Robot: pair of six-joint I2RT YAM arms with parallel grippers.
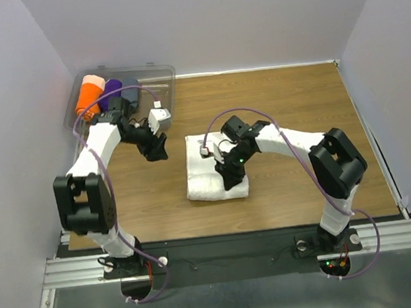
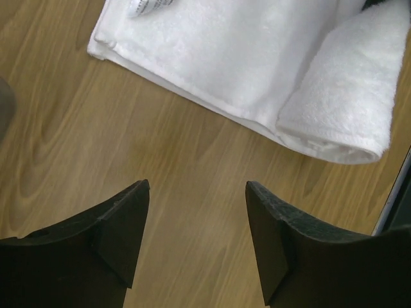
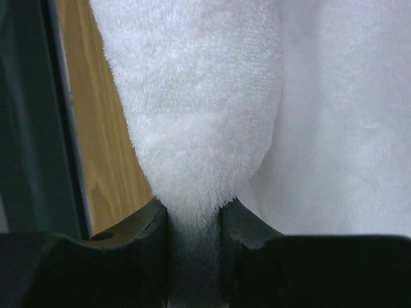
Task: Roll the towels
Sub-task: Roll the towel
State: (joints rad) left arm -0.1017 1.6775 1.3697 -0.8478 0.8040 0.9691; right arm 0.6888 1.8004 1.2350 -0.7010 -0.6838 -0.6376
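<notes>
Pinching the rolled near end of the white towel (image 1: pixel 201 170): right gripper (image 3: pixel 194 212), arm bent in from the right, jaws clenched on the terry. Left gripper (image 2: pixel 196 192) hangs over bare table (image 1: pixel 295 100) wood just left of the towel, jaws released, nothing between them. Towel lies mid-table, partly rolled. Tag (image 2: pixel 144 6) at its far corner, print unreadable. Clear bin (image 1: pixel 159 74) at far left holds orange roll (image 1: pixel 89 96), purple roll (image 1: pixel 113 86), grey-blue roll (image 1: pixel 130 96), well apart from the towel.

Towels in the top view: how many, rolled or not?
4. A white towel on the table, pinched by the right hand; an orange roll, a purple roll and a grey-blue roll in the bin, far left. The left arm may hide more.
</notes>
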